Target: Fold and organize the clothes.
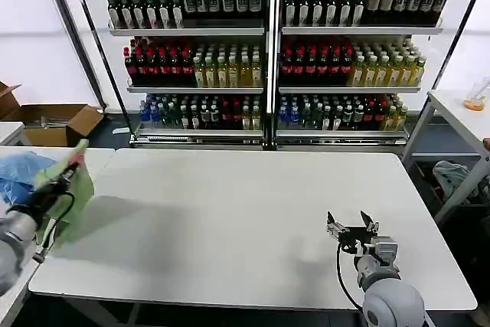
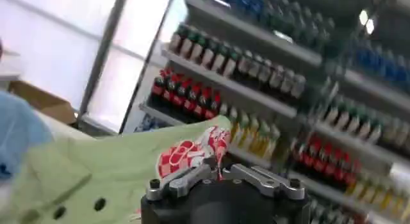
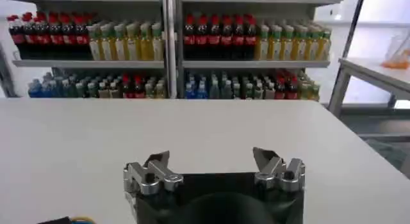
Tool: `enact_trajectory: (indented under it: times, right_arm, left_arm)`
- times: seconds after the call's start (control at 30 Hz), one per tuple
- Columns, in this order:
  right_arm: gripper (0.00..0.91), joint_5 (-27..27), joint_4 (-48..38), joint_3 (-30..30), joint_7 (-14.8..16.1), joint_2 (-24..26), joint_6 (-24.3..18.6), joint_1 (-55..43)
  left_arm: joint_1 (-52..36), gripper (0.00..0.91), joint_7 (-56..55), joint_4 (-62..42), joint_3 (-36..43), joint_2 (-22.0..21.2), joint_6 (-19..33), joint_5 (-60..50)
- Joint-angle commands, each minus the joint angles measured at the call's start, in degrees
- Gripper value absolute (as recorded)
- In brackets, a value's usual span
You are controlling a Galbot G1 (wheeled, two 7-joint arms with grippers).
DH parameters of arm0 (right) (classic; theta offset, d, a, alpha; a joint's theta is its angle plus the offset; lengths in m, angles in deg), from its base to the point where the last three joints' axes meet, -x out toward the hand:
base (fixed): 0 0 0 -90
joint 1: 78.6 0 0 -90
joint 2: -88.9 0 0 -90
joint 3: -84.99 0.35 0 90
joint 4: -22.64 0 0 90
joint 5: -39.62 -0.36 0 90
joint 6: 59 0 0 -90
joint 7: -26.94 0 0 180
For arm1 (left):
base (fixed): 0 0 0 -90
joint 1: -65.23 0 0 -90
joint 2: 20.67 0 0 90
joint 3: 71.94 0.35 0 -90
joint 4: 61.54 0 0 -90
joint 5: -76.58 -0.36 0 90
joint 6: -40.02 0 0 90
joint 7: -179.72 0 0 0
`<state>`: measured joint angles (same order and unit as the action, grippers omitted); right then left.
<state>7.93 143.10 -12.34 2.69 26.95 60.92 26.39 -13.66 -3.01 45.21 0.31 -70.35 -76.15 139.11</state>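
Left hand [image 2: 219, 174] pinches the soft, crumpled green shirt [image 2: 96, 174] aloft; right hand [image 1: 351, 227] hovers spread.

A mock shop set up as a test space is showing here: metal shelving [image 1: 268, 59] is standing against the back wall, carrying tidy rows of bottled drinks [image 1: 230, 67] sorted by colour, dark, red, yellow and blue. A plain white table [image 1: 245, 212] is taking up the foreground, while an open cardboard box [image 1: 53, 122] is sitting on the floor beside pale, bare walls.
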Motion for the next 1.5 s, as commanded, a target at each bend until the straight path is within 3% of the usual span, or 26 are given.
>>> enact_trajectory:
  times: [0.03, 0.37, 0.63, 0.67, 0.7, 0.87, 1.0, 1.17, 1.37, 1.5]
  right_arm:
    - [0.907, 0.48, 0.94, 0.82, 0.07, -0.23, -0.12, 1.9]
    - [0.907, 0.4, 1.88, 2.61, 0.29, 0.86, -0.48, 3.79]
    - [0.907, 0.24, 1.49, 1.47, 0.3, 0.89, -0.3, 1.84]
    - [0.907, 0.22, 1.41, 1.36, 0.34, 0.94, -0.28, 1.51]
    - [0.907, 0.12, 1.31, 1.05, 0.38, 1.01, -0.28, 1.11]
    - [0.907, -1.68, 0.31, -1.41, 1.45, 2.44, -0.86, -2.17]
    - [0.907, -3.28, -1.4, -3.99, 1.87, 2.85, -1.41, -5.81]
    - [0.907, -8.81, -6.17, -12.02, 0.58, 0.54, -1.77, -15.29]
    - [0.907, -15.15, -12.14, -23.11, -2.05, -5.85, -1.45, -26.37]
    - [0.907, -18.56, -16.43, -29.38, -3.17, -9.38, -1.63, -29.75]
  left_arm:
    - [-7.3, 0.03, 0.31, -3.23, 38.79, -5.17, 4.04, -43.37]
    - [-16.1, 0.03, -0.19, -4.63, 48.29, -9.22, 2.23, -42.57]
    - [-23.62, 0.03, -2.95, -10.59, 51.86, -15.56, 2.56, -35.02]
    - [-24.57, 0.071, -3.59, -11.01, 52.2, -16.29, 2.89, -34.23]
    - [-25.45, 0.907, -4.0, -11.52, 52.5, -17.13, 3.34, -33.07]
    - [-28.08, 0.907, -5.21, -13.32, 51.69, -18.62, 9.75, -26.1]
    - [-24.8, 0.907, -5.26, -9.33, 47.65, -16.13, 14.53, -23.37]
    - [-19.7, 0.907, -7.82, -4.22, 40.49, -13.54, 15.86, -23.3]
    - [-10.58, 0.907, -9.4, -1.32, 24.9, -6.59, 15.56, -27.87]
    - [-2.86, 0.907, -9.18, 2.1, 16.95, -4.28, 14.92, -27.83]
